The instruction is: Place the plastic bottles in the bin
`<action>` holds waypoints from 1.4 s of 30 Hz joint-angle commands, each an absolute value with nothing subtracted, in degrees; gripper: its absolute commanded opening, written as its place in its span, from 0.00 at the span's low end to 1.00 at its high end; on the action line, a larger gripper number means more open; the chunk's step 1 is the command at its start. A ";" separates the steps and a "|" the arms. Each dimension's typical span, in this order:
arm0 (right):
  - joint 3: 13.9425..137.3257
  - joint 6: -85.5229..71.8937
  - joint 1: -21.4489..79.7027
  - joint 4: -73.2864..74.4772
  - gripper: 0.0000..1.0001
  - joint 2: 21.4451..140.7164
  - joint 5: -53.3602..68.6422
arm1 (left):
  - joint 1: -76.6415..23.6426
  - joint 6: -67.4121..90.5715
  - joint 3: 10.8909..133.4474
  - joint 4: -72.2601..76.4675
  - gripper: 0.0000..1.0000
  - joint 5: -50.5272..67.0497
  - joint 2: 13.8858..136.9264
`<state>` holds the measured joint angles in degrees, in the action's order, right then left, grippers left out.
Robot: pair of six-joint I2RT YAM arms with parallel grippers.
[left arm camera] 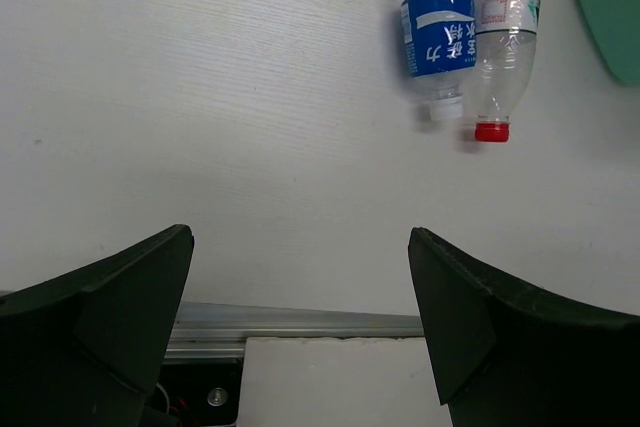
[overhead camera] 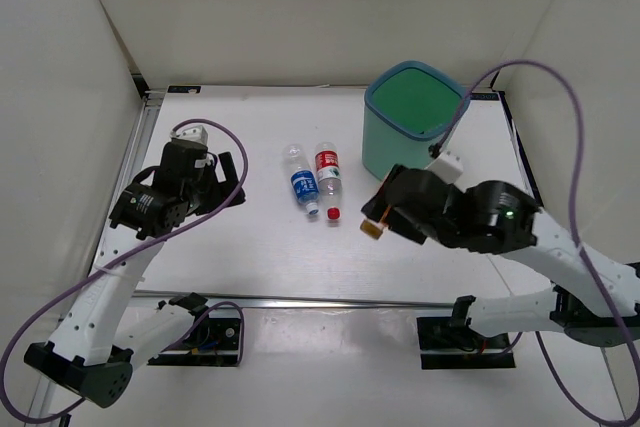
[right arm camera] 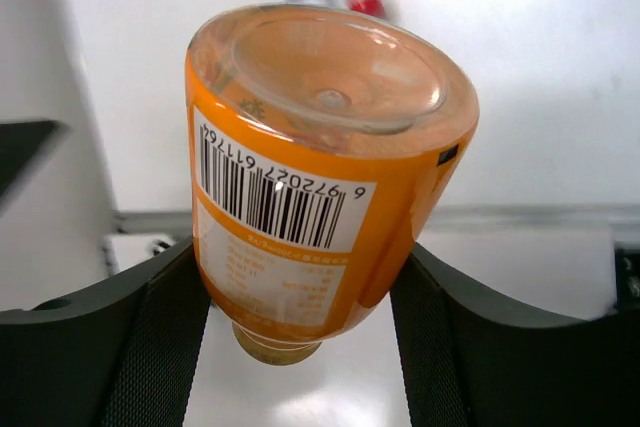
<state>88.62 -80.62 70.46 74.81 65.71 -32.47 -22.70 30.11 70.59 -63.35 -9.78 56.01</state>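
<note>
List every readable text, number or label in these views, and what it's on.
"6 972027 61176": under the barcode on the orange bottle gripped in the right tool; a final digit is unclear.
Small print below that barcode: too blurred to read.
Blue-label bottle: white Chinese characters, not legible.
Red-label bottle: white characters cut off by the frame, unreadable.
Bin: no text visible.

Between the matt black fingers (right arm camera: 120,347) of the right claw (right arm camera: 300,307), the orange bottle (right arm camera: 320,177) is glossy plastic with a smooth printed label; the counter (right arm camera: 520,67) beyond is matt white, edged by a dull metal rail (right arm camera: 530,215).
</note>
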 commanded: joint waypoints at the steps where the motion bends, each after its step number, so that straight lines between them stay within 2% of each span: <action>1: 98.59 -69.56 67.61 77.22 0.28 68.01 -47.24 | -22.59 31.72 70.22 -60.82 1.00 -9.67 55.02; 3: 103.08 -54.77 64.35 70.17 0.29 69.78 -49.12 | -22.59 32.25 69.70 -60.21 1.00 -9.67 55.02; 7: 105.56 -39.33 51.81 54.70 0.27 72.85 -45.80 | -22.59 32.26 69.70 -60.21 1.00 -9.14 55.55; 8: 105.56 -37.90 49.68 50.23 0.27 73.73 -44.75 | -22.59 32.26 69.70 -60.21 1.00 -9.14 55.55; 13: 106.87 -35.34 33.61 45.71 0.26 81.71 -33.94 | -22.59 32.78 70.22 -59.68 1.00 -9.14 55.55; 18: 116.69 -32.35 26.20 45.70 0.24 92.52 -30.23 | -22.59 33.31 70.22 -59.68 1.00 -9.67 55.02; 19: 117.85 -32.34 25.67 45.70 0.27 93.68 -30.23 | -22.59 33.31 70.22 -60.29 1.00 -9.67 55.02; 21: 118.65 -31.73 25.14 46.32 0.41 95.96 -29.36 | -22.59 33.31 70.22 -60.29 1.00 -10.28 54.50; 23: 120.40 -29.37 25.14 46.32 0.49 97.29 -29.36 | -22.59 33.31 70.22 -60.82 1.00 -11.07 53.97; 24: 120.41 -28.75 25.14 46.93 0.64 98.16 -28.83 | -22.59 33.83 70.75 -60.82 1.00 -11.86 53.96; 26: 121.29 -29.78 25.14 48.16 0.85 98.17 -29.97 | -22.59 33.84 70.75 -60.82 1.00 -12.39 53.44; 27: 121.29 -30.84 25.14 48.86 1.00 98.17 -31.10 | -22.59 33.84 70.75 -60.82 1.00 -13.18 53.44; 35: 118.56 -31.64 25.14 51.50 1.00 92.04 -36.12 | -22.59 38.21 70.22 -61.96 1.00 -16.25 54.58; 39: 119.88 -34.00 26.28 54.84 1.00 85.97 -27.99 | -20.92 48.42 67.78 -58.47 1.00 -21.88 55.63; 42: 114.19 -34.88 26.28 56.42 1.00 78.94 -21.38 | -18.11 48.95 64.86 -49.06 1.00 -18.20 58.61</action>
<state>116.25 -33.54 25.93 53.91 86.80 -27.68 -19.94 44.42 66.70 -57.14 -17.80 55.96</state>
